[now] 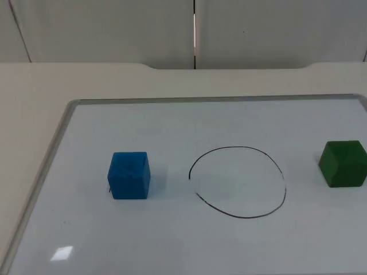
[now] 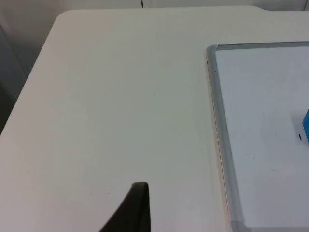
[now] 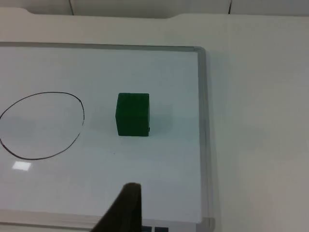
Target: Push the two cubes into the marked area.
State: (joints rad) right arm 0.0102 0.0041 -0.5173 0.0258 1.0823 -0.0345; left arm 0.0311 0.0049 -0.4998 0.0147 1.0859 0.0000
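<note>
White surface (image 1: 34, 103) runs back to a grey wall, and on it lies a whiteboard (image 1: 172, 123) with a grey frame. Near its middle a black ring (image 1: 238, 181) is drawn, not quite closed; I take that for the marked area. Both cubes sit outside it on the board: the blue cube (image 1: 129, 175) well off to the ring's left, the green cube (image 1: 343, 163) to its right, near the board's right edge. They lie roughly level with the ring, one on each side, which I judge is so that each of my arms can shove its own cube straight inward. Nothing has been pushed yet, by the look of it. My left fingers (image 2: 133, 208) hang over bare surface beside the board's left frame, with a sliver of the blue cube just past them on the board. My right fingers (image 3: 125, 208) hang above the board's near edge, the green cube ahead and the ring level with it to one side. Neither set touches or holds anything that I can see. One black tip is all I see of each, so I cannot tell how far open they stand.
</note>
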